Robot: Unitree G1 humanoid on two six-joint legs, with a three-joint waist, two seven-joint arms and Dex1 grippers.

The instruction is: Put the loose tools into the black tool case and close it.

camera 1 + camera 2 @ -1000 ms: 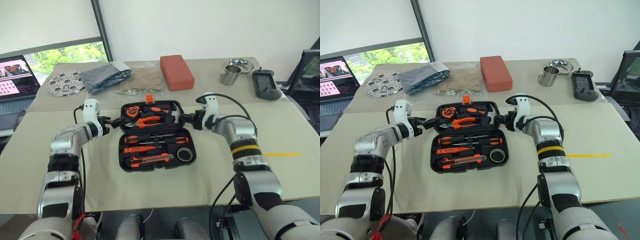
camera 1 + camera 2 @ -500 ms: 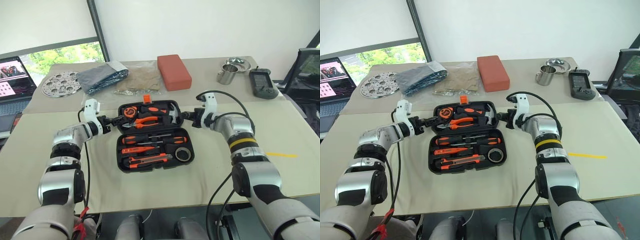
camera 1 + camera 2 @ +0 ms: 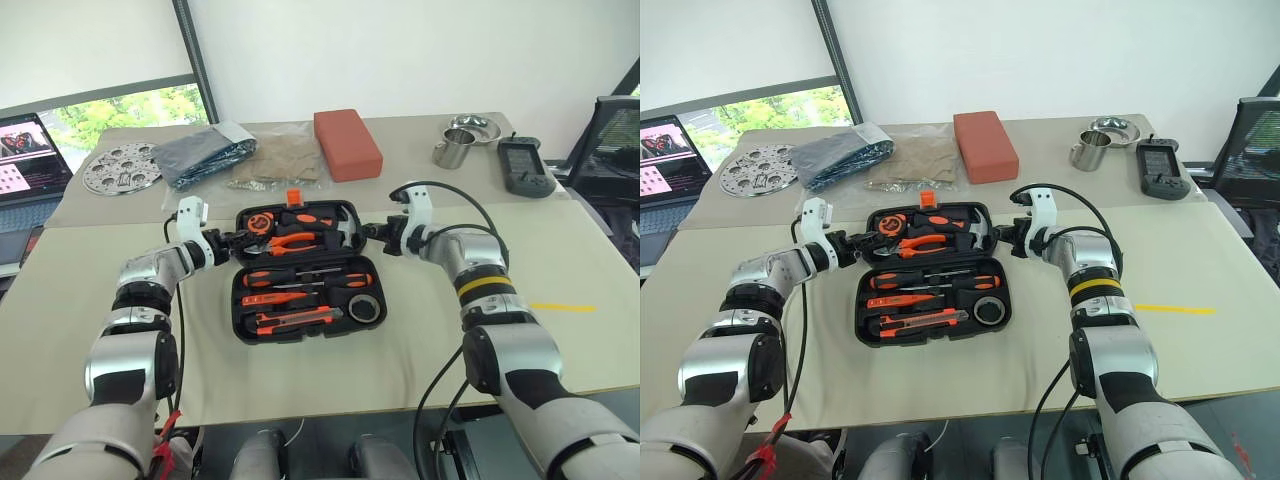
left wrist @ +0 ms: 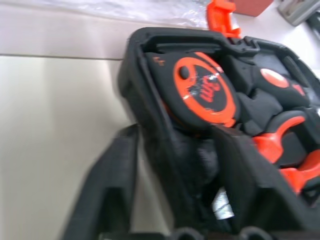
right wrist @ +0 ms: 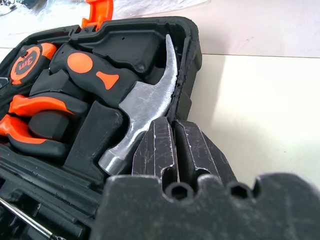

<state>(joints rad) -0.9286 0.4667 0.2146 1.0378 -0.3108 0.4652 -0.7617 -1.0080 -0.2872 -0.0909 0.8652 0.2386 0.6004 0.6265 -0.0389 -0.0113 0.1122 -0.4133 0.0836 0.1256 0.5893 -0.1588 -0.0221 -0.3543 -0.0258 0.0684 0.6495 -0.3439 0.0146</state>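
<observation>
The black tool case (image 3: 240, 300) lies open on the table with its orange latch (image 3: 294, 197) at the far edge. Its near half holds two screwdrivers (image 3: 310, 278) (image 3: 280, 298), a slim tester screwdriver (image 3: 300, 287), a utility knife (image 3: 295, 320) and a tape roll (image 3: 366, 308). The far half holds tape measure, pliers and hammer. My left gripper (image 3: 236, 240) is at the far half's left corner, fingers (image 4: 107, 190) either side of the wall, open around it. My right gripper (image 3: 368, 232) is shut, its tips (image 5: 171, 122) against the far half's right rim beside the hammer head.
Behind the case lie a red-orange block (image 3: 347, 143), brown paper with screws (image 3: 280, 160), a dark bag (image 3: 205, 152) and a perforated metal disc (image 3: 120, 167). A steel cup (image 3: 455, 150), bowl (image 3: 470, 125) and black handheld device (image 3: 525, 165) sit far right. A laptop (image 3: 30, 145) stands far left.
My left gripper has slid right onto the case's left corner with its fingers open around the wall. The right gripper's fingers have closed; that hand has stayed by the right rim.
</observation>
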